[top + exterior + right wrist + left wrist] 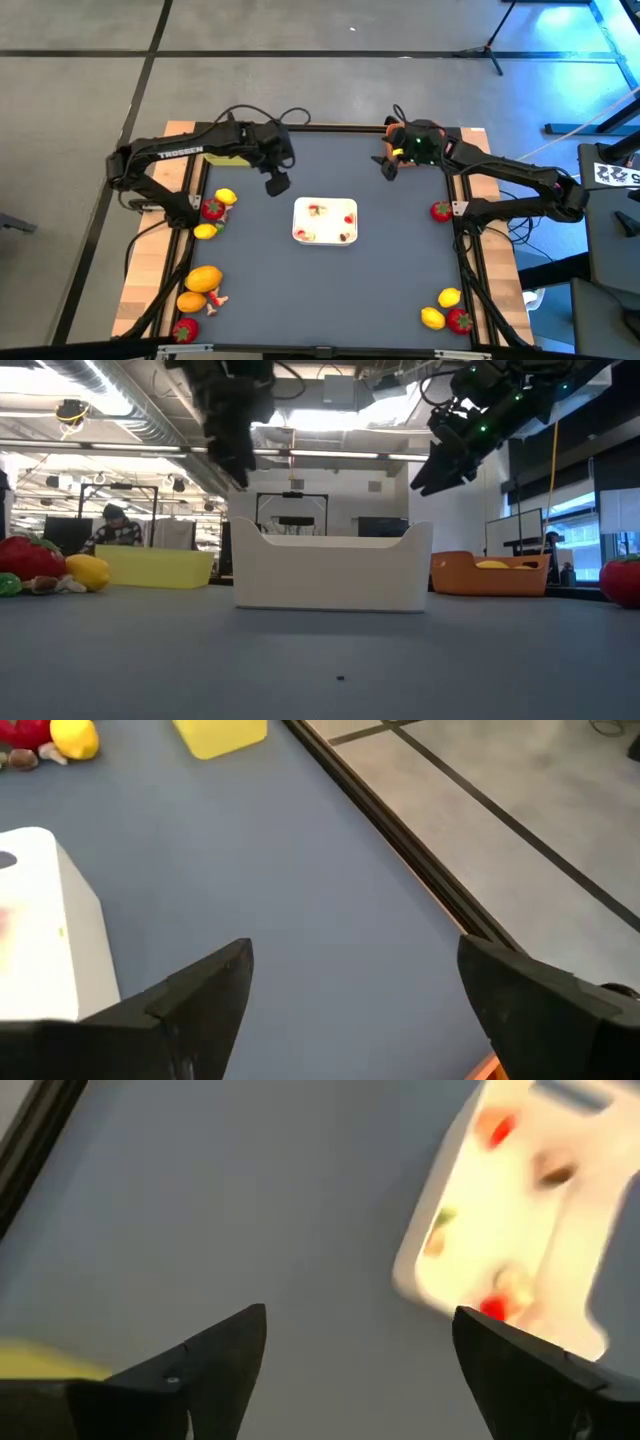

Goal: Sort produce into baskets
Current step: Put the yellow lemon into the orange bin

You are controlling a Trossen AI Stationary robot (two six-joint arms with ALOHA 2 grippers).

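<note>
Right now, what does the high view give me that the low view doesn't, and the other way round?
Only the high view shows the fruit clusters along the table's near corners, such as the orange piece and a lemon, plus scraps inside the white tray.

The low view shows more of the yellow-green basket and the orange basket.

Both show the tray, the left gripper and the right gripper raised above the table, holding nothing.

surface (380, 290): matt grey, smooth, bare wood edges | tray (325, 206): glossy white plastic | baskets (160, 567): smooth plastic
</note>
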